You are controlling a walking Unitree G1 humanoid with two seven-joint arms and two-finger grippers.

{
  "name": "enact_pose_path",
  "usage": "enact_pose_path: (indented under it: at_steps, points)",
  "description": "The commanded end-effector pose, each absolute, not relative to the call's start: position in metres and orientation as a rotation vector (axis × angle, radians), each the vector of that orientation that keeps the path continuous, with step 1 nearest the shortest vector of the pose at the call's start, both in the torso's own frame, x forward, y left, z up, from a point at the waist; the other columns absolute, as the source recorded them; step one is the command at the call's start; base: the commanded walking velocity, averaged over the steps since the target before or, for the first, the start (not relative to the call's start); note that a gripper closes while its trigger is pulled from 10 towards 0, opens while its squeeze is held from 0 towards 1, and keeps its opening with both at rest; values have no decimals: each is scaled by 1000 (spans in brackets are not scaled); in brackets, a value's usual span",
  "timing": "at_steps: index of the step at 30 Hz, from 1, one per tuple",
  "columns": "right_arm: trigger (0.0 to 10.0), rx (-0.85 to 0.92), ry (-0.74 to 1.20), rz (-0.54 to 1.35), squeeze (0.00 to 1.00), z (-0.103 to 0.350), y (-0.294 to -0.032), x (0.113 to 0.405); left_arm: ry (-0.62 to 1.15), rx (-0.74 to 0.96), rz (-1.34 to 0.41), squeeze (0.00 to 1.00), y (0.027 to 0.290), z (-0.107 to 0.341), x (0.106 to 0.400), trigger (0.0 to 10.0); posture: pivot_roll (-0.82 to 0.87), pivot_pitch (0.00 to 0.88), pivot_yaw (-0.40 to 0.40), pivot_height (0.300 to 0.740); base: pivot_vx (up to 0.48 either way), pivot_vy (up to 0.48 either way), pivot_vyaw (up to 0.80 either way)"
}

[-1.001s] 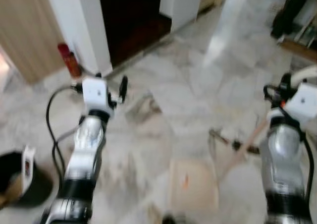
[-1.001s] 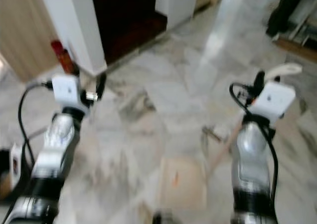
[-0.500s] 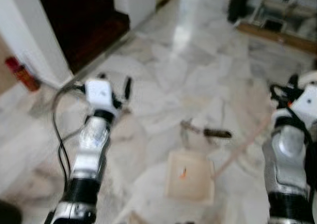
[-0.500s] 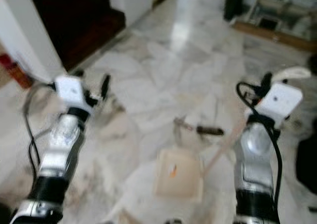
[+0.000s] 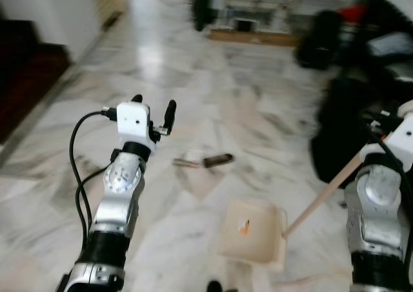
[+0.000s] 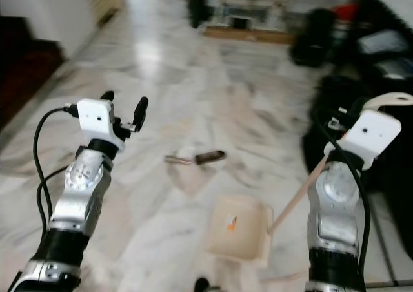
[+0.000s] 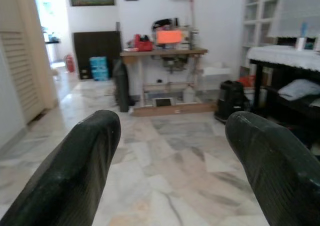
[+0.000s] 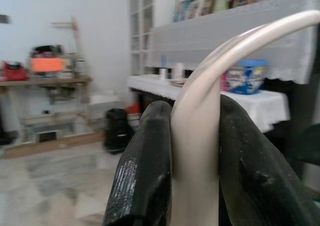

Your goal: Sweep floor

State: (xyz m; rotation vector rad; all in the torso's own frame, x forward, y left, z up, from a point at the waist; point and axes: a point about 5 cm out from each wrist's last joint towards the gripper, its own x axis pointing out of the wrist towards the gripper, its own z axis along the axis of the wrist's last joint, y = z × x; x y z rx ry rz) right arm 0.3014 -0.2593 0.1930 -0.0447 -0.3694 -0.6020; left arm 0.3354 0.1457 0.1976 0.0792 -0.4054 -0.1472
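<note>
A cream dustpan [image 5: 248, 232] rests on the marble floor just ahead of me, with a small orange scrap [image 5: 243, 225] in it. Its long pale handle [image 5: 319, 201] slants up to my right gripper [image 8: 195, 108], which is shut on the curved handle top [image 6: 387, 100]. A dark brown object [image 5: 217, 159] with a metal piece [image 5: 184, 163] lies on the floor beyond the pan. My left gripper [image 5: 153, 104] is held up at the left, open and holding nothing, well apart from the pan.
Black bags [image 5: 335, 137] and dark furniture crowd the right side. A work table [image 7: 165, 51] with a low shelf stands against the far wall. A dark stairway [image 5: 26, 59] is at the left. Open marble floor [image 5: 193, 79] lies ahead.
The camera has swung to the right: the stairway and red canister slid off to the left, and the black bags and far table came into view. Both arms keep their pose.
</note>
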Motion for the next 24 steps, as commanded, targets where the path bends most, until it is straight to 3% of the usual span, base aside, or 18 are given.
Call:
enact_pose_path:
  at_steps: [1,6,24]
  points:
    - [10000,-40,-404,-609,0,201,-261,299,-415,41,-148,0,145,199,335,10000,63,118,-40,740,0,0,-788]
    - [10000,-53,-407,-612,0,202,-262,300,-413,52,-147,0,145,199,335,10000,62,117,-42,740,0,0,-785]
    - [10000,-135,-316,-662,0,170,-276,289,-403,45,-135,0,147,197,335,10000,56,135,-50,740,0,0,0]
